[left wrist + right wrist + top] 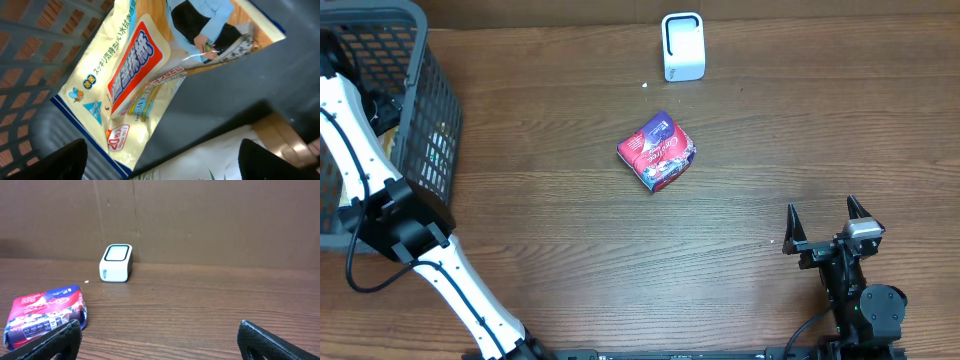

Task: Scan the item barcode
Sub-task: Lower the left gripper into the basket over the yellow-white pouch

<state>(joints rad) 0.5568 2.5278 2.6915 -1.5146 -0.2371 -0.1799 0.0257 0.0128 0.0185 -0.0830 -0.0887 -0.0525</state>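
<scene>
Left hand [162,162] gapes above yellow packet [125,85], long axis diagonal.

The overhead camera looks straight down from well above and takes in the whole wooden surface [770,120], from the grey basket [430,110] at the left to the white scanner [682,47] at the far edge. The right wrist camera sits low near the front edge, facing level across toward the scanner and the red packet [47,312], both shared with overhead. The left wrist camera is down inside the basket, very close over a yellow packet [125,85].
</scene>
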